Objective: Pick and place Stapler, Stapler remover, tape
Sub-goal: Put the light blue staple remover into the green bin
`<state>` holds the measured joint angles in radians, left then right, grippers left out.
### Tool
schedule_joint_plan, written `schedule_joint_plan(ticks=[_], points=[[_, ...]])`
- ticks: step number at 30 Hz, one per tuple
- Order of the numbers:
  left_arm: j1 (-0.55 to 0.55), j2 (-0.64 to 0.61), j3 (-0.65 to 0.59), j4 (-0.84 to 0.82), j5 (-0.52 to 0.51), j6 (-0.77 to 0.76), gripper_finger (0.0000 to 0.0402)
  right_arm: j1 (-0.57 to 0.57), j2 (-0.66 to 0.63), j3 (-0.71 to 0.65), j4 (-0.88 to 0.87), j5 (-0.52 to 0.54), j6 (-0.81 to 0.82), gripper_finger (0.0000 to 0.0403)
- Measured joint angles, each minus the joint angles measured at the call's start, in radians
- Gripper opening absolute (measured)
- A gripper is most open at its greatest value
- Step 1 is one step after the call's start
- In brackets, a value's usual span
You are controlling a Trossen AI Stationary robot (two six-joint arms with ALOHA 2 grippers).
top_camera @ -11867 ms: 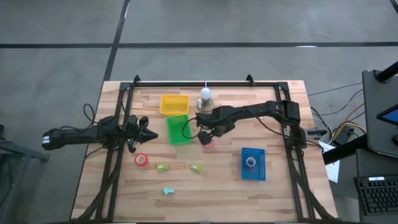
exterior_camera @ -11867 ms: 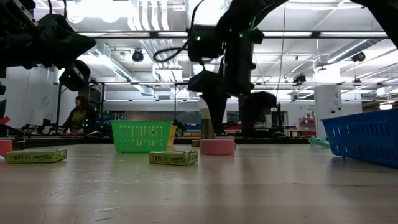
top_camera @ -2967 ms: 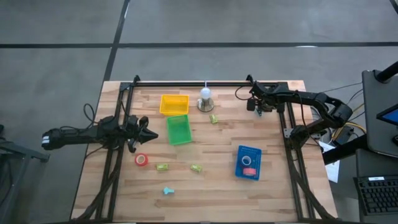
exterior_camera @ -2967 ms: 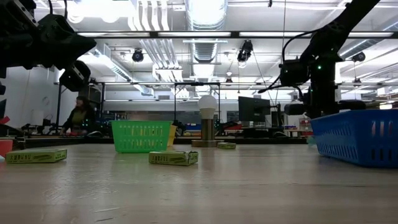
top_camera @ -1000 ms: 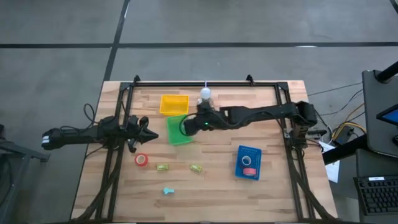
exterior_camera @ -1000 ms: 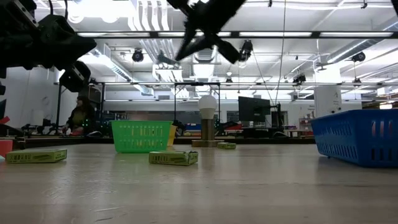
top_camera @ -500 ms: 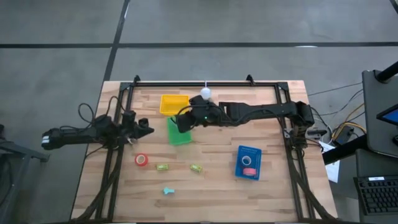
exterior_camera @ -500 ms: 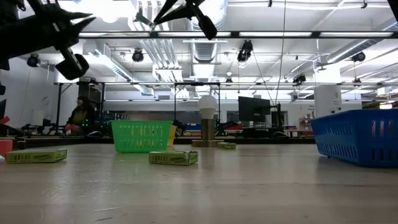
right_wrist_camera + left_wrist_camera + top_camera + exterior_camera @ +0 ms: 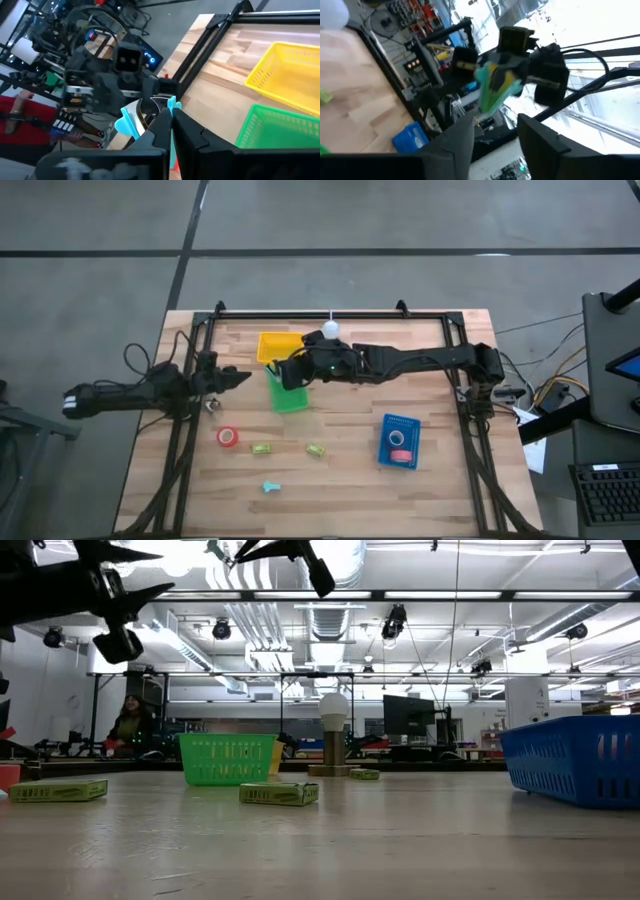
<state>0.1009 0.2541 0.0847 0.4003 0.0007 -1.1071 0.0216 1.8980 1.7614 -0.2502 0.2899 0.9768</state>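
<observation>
While a small cyan item [image 9: 129, 125] is pinched between the nearly closed jaws of the right gripper [image 9: 286, 372], it is held in the air above the left end of the green basket [image 9: 292, 399], just near of the yellow basket [image 9: 275, 345]. One red tape roll [image 9: 228, 437] is seen lying on the table [image 9: 440, 400] at the near left, well apart from both grippers. Two more rolls, one red [image 9: 398, 456], are seen inside the blue basket [image 9: 386, 442] at the near right. The left gripper [image 9: 238, 377] is raised left of the green basket, its jaws partly open and empty.
</observation>
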Motion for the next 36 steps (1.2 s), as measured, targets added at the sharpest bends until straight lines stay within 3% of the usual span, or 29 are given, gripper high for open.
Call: schedule_joint_plan(ticks=[8,15,22,29,36], points=[[0.0,0.125,0.118,0.022,-0.035,0.16,0.0174,0.0,0.023,0.001,0.033,-0.001,0.018,0.0008],[0.001,0.233,0.165,0.024,-0.037,0.174,0.0172,0.0,0.024,0.002,0.091,-0.004,0.018,0.0008],[0.001,0.259,0.185,0.04,-0.026,0.213,0.0169,-0.001,0.024,0.001,0.069,0.002,0.029,0.0008],[0.001,0.261,0.186,0.041,-0.021,0.215,0.014,-0.003,0.024,-0.001,0.064,0.002,0.043,0.0008],[0.001,0.261,0.186,0.053,-0.026,0.209,0.0084,-0.003,0.024,-0.001,0.039,0.001,0.045,0.0008]])
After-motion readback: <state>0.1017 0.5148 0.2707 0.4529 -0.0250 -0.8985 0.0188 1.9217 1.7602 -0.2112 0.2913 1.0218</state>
